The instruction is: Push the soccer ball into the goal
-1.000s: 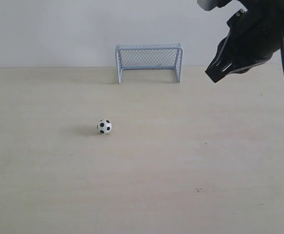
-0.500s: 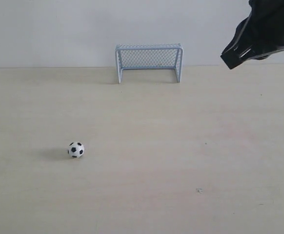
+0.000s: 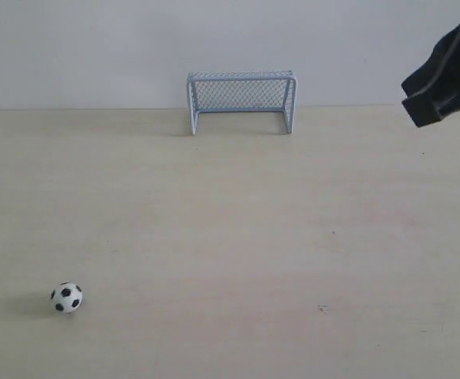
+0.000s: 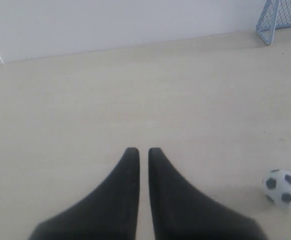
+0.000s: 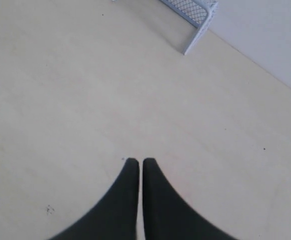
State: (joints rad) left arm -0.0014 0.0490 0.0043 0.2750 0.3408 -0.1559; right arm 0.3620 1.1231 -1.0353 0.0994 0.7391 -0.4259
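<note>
Two grippers are noted, each with its fingers drawn nearly together and nothing held. The soccer ball [image 3: 66,297] is seen rolling on the pale table [image 3: 309,213] at the near left, near the left gripper [image 4: 143,151] but apart from it. The goal [image 3: 241,95] is set upright at the far edge, well apart from the ball. The right gripper [image 5: 136,162] is raised above the table.
</note>
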